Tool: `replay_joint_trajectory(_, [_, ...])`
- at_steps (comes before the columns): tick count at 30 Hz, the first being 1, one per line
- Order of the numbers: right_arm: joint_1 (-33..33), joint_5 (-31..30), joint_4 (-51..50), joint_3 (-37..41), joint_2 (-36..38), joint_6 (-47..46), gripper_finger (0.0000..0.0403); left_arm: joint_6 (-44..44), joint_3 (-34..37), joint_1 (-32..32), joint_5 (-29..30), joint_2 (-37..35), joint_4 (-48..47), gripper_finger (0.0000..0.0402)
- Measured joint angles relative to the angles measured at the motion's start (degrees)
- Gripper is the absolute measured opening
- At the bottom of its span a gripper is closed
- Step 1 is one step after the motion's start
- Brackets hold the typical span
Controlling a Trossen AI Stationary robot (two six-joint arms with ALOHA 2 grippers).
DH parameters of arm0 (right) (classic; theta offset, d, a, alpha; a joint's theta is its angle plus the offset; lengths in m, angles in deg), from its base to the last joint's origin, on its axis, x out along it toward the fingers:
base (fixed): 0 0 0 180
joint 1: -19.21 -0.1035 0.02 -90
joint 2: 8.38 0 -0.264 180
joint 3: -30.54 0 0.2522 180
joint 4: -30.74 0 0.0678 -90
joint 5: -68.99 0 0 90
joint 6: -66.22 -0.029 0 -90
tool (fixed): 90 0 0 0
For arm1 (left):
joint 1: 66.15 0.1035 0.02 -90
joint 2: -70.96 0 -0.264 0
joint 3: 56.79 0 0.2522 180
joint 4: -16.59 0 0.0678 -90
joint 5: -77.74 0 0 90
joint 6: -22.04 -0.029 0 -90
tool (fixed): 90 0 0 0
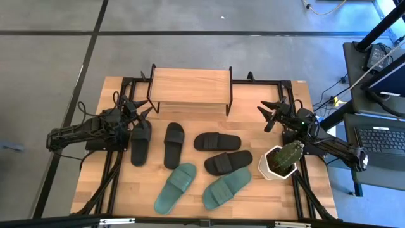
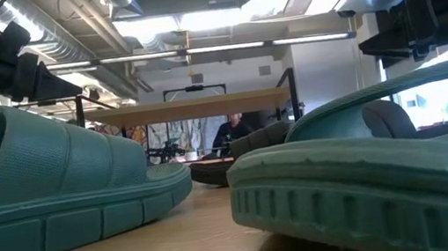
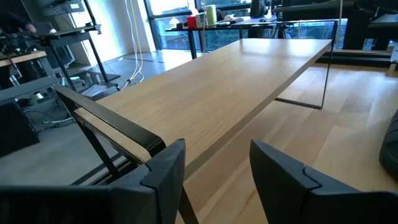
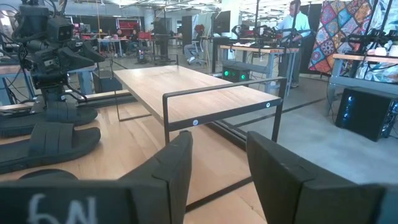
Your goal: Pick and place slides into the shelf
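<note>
In the high view the left gripper (image 1: 140, 109) hovers at the left of the frame, just off the shelf's left end and above the toe end of the leftmost black slide (image 1: 140, 142). Its jaws stand apart with nothing between them; the left wrist view shows its two fingers (image 3: 163, 177) parted over bare wood, facing the shelf's top board.

The shelf (image 1: 190, 87) stands at the upper middle of the desk (image 1: 95, 183), its light board bare on top, its thin black frame at both ends.

Below it the six slides lie on the desk. A second black slide (image 1: 173, 145) lies upright in the frame just right of the first, apart from it. Right of centre two more black ones lie crosswise, one (image 1: 217, 141) above the other (image 1: 228, 163). Along the lower edge lie the two teal slides, one (image 1: 176, 187) left and one (image 1: 226, 187) right, both slanted. In the low view these teal pair fill the foreground.

A white pot with a cactus (image 1: 278, 161) stands at the right, beside the crosswise black pair.

The right gripper (image 1: 269, 114) hangs at the upper right, just off the shelf's right end, over bare desk. Its jaws are also apart and empty; the right wrist view shows its fingers (image 4: 169, 168) spread, facing the shelf's end frame.
</note>
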Motion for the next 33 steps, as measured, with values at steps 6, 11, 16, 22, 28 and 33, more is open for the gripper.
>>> replay_joint_trajectory(6, [-0.01,-0.01,0.00,0.00,0.00,0.03,0.0154,-0.02,0.00,0.00,0.00,0.00,0.00,0.0172])
replay_joint_trajectory(11, [0.00,0.00,0.00,-0.01,0.00,0.04,0.0154,0.00,0.00,0.00,0.01,0.00,0.00,0.0172])
replay_joint_trajectory(16, [0.00,0.00,0.00,0.00,0.00,0.02,0.0154,0.00,0.00,0.00,0.02,0.00,0.00,0.0172])
replay_joint_trajectory(22, [-0.01,0.00,0.00,-0.01,0.00,0.08,0.0154,0.00,0.00,0.00,0.00,0.00,0.00,0.0172])
replay_joint_trajectory(28, [0.00,0.00,-0.02,0.00,0.00,0.41,0.0154,0.00,0.00,0.00,0.02,0.00,0.00,0.0172])
replay_joint_trajectory(33, [0.00,0.00,0.00,0.00,0.00,1.86,0.0154,0.00,0.00,0.00,0.01,0.00,0.00,0.0172])
